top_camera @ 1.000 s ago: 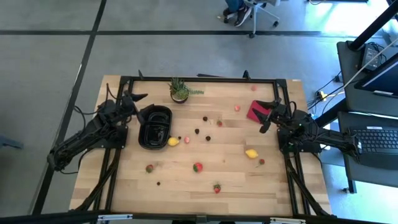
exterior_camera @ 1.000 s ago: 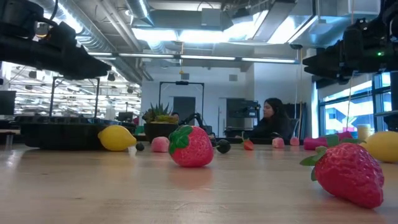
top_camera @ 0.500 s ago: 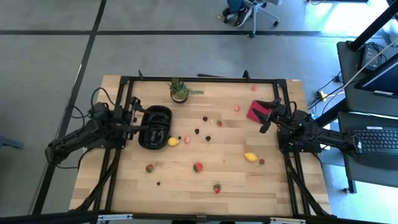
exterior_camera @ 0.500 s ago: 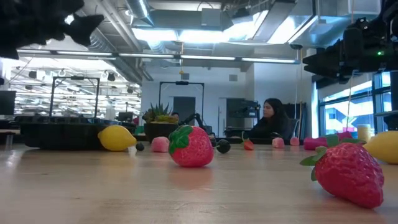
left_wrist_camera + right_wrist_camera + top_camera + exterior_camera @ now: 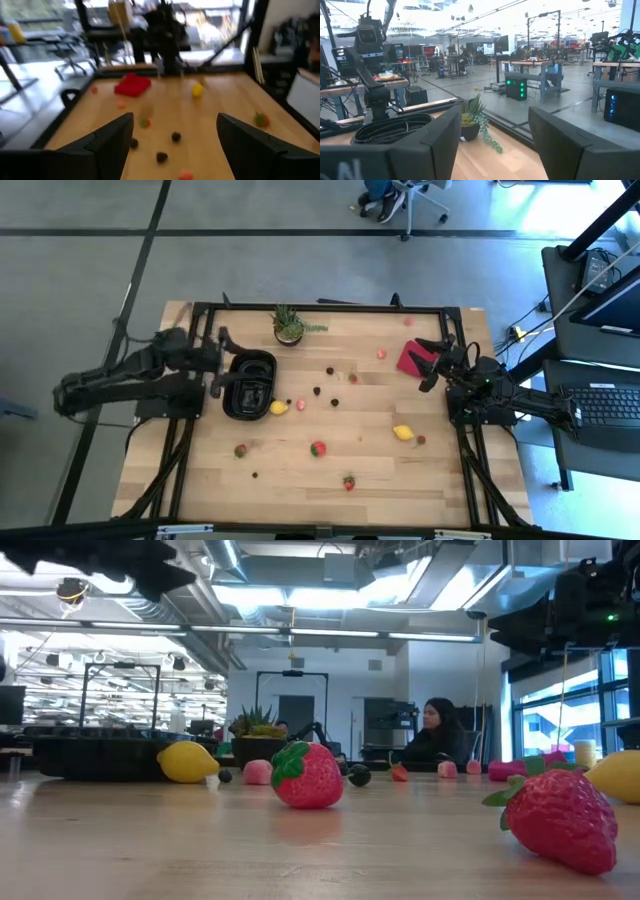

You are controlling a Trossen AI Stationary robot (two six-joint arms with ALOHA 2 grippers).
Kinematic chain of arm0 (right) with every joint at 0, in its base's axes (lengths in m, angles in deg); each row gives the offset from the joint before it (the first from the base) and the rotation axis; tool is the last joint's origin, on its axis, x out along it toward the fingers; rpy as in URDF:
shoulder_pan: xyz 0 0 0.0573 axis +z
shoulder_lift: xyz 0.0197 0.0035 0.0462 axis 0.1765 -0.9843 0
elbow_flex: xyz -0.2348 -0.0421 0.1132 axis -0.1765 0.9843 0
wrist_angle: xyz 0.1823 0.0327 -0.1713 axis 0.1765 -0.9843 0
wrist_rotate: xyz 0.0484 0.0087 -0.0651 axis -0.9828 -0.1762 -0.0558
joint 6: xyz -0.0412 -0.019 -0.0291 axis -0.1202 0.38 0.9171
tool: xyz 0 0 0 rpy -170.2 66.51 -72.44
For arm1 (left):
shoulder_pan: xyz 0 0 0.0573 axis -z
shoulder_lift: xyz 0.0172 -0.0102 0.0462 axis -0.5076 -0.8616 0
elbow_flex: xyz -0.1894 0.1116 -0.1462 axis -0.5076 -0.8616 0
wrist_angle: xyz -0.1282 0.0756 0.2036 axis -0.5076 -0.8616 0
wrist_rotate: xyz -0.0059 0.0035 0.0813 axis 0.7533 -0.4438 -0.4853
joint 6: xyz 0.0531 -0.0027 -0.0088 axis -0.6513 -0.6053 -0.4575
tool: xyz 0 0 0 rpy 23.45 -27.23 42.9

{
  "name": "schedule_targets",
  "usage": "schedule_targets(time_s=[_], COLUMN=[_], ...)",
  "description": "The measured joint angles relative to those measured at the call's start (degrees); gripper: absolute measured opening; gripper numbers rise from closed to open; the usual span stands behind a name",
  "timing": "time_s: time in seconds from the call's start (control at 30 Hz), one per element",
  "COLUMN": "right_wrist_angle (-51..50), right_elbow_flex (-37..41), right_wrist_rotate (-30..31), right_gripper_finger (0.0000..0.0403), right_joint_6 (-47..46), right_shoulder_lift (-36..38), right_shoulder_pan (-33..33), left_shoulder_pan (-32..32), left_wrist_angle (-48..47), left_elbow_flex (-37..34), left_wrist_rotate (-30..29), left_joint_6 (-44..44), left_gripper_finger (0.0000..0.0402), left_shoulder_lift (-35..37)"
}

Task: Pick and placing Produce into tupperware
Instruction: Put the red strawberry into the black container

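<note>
1. Over toward the table's left edge sits the black tupperware (image 5: pixel 249 384), a yellow lemon (image 5: pixel 278 407) just beside its near right corner.
2. Scattered across the middle lie strawberries (image 5: pixel 318 448) and dark berries (image 5: pixel 318 390); another lemon (image 5: pixel 403 432) lies nearer the right edge.
3. Beside the tupperware's left side hovers the left gripper (image 5: pixel 216 362), fingers spread wide, holding nothing.
4. By the red square (image 5: pixel 412 358) near the far right corner, the right gripper (image 5: pixel 428 364) waits, fingers parted and empty.

The wooden table (image 5: pixel 330 480) carries the black tupperware (image 5: pixel 249 385), scattered produce (image 5: pixel 318 448), a potted plant (image 5: pixel 289 326) and a red square (image 5: pixel 412 360).
</note>
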Motion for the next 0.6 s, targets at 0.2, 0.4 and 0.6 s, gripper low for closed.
schedule_targets(time_s=[0.2,0.4,0.6], right_wrist_angle=[-0.02,-0.03,-0.09], right_elbow_flex=[0.00,0.00,0.00], right_wrist_rotate=[0.00,0.00,0.00], right_gripper_finger=[0.0232,0.0232,0.0232], right_joint_6=[0.18,0.28,1.66], right_shoulder_lift=[0.00,0.00,0.00], right_shoulder_pan=[0.00,0.01,0.00], left_shoulder_pan=[8.59,18.10,24.88], left_wrist_angle=[-10.28,-25.93,-39.39], left_elbow_flex=[12.71,27.04,38.60], left_wrist_rotate=[-4.65,-25.22,-33.74], left_joint_6=[-2.24,1.49,20.78], left_gripper_finger=[0.0278,0.0278,0.0278], left_shoulder_lift=[-12.73,-24.76,-35.21])
